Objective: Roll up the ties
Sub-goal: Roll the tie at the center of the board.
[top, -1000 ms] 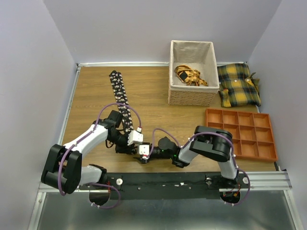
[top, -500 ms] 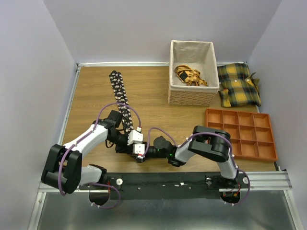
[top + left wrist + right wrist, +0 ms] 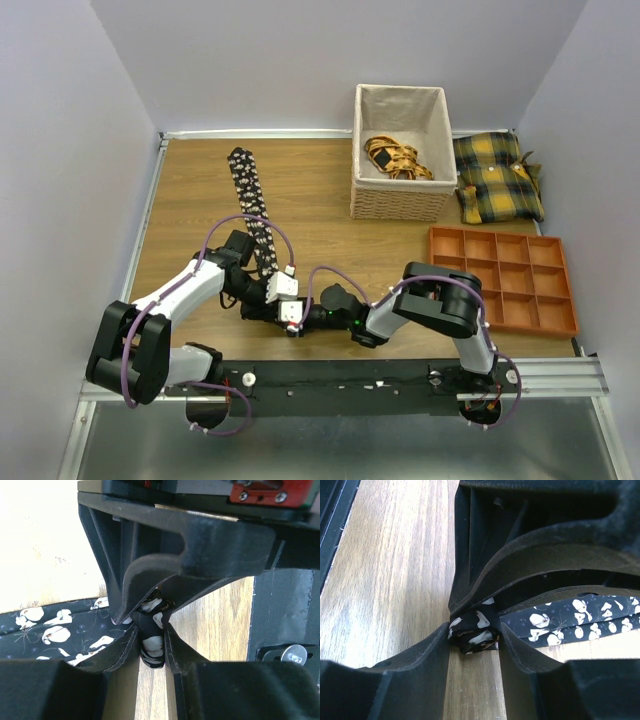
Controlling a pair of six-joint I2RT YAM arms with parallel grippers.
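Nearest: rolled end (image 3: 472, 636) of a black flowered necktie (image 3: 250, 200), a small coil on the wooden table (image 3: 330, 240). The left gripper (image 3: 151, 637) and right gripper (image 3: 474, 630) meet over it from opposite sides, fingers of each pressed onto the fabric.

Strip: lies flat, long axis running from the coil away toward the far left.

Farther right: orange compartment tray (image 3: 505, 280), lined wicker basket (image 3: 400, 205) holding yellow patterned fabric (image 3: 395, 157), plaid cushions (image 3: 497, 178).

In the top view the grippers hide the coil.

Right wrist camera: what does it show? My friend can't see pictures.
The right hand pinches the small rolled-up end of a black tie with white flowers. The rest of the tie stretches off to the right over the wooden table.
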